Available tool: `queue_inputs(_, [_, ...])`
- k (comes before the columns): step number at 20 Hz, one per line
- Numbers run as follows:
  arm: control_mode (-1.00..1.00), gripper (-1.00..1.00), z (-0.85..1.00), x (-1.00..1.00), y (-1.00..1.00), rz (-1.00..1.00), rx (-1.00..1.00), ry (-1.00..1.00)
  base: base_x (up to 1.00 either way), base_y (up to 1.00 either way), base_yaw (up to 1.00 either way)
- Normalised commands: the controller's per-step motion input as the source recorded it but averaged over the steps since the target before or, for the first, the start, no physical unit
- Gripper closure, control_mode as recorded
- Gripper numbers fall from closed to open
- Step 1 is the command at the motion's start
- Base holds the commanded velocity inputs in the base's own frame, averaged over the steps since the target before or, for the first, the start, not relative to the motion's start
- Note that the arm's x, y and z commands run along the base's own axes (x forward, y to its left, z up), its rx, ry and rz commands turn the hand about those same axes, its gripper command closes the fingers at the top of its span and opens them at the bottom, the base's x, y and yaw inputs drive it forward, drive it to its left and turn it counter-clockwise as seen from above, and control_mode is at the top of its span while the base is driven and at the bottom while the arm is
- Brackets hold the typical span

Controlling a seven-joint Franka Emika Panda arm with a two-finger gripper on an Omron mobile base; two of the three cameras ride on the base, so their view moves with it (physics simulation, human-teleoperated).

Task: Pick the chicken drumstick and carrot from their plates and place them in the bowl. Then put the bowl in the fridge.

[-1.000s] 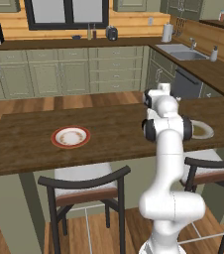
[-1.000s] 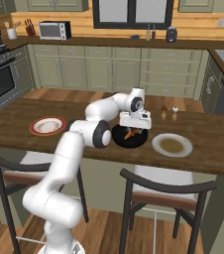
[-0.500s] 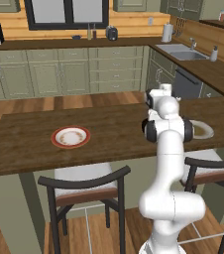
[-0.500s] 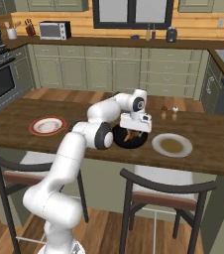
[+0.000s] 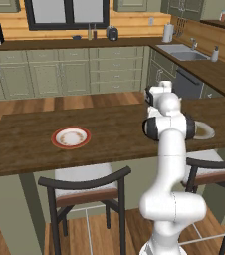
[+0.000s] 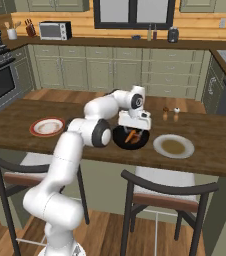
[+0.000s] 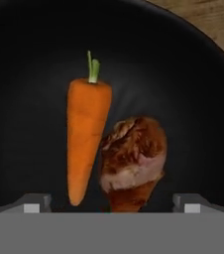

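1. Hand view: we're looking straight down into the black bowl (image 7: 29, 59). The carrot (image 7: 85, 139) and the chicken drumstick (image 7: 133, 161) are both lying inside it, side by side & touching.
2. The carrot's green top is pointing up in that view. The drumstick's fat end is sitting by the carrot's middle; its thin end is pointing down toward the finger tips.
3. We're seeing the gripper (image 7: 112, 203) w/ its two tips spread wide apart, one at each bottom corner. Nothing is sitting between them; the food is lying loose in the bowl.
4. Right base view: the gripper (image 6: 133, 125) is hanging just over the bowl (image 6: 119, 142), which is resting on the brown wooden counter (image 6: 215, 150). We're spotting a bit of orange carrot (image 6: 129, 136) inside.
5. The pale grey plate (image 6: 173, 146) is sitting just right of the bowl. The cream plate w/ red rim (image 6: 47, 127) is lying well off to the left, near the counter's other end.
6. Left base view: we're seeing the red-rim plate (image 5: 71, 137) on the counter, and the arm is blocking most of the pale plate (image 5: 205, 131).
7. Two dark stools (image 6: 167, 197) are standing in front of the counter.
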Motion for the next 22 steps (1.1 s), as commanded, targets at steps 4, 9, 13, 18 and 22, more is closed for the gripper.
queue_inputs(4, [-1.0, -1.0, 0.17, -0.91, 0.49, 0.0, -0.08, -0.13, 0.0, 0.0, 0.0])
queue_inputs(9, [-1.0, -1.0, 0.0, -1.0, 0.72, -0.01, -0.17, -0.27, 0.0, 0.0, 0.0])
queue_inputs(13, [-1.0, -1.0, 0.14, -0.9, 0.41, 0.0, -0.16, -0.36, 0.0, 0.0, 0.0])
queue_inputs(18, [-1.0, -1.0, 0.38, -0.36, 0.08, 0.0, -0.12, -0.14, 0.0, 0.0, 0.0])
queue_inputs(22, [-1.0, -1.0, 0.17, 0.0, 0.13, 0.01, -0.18, 0.0, 0.0, 0.0, 0.0])
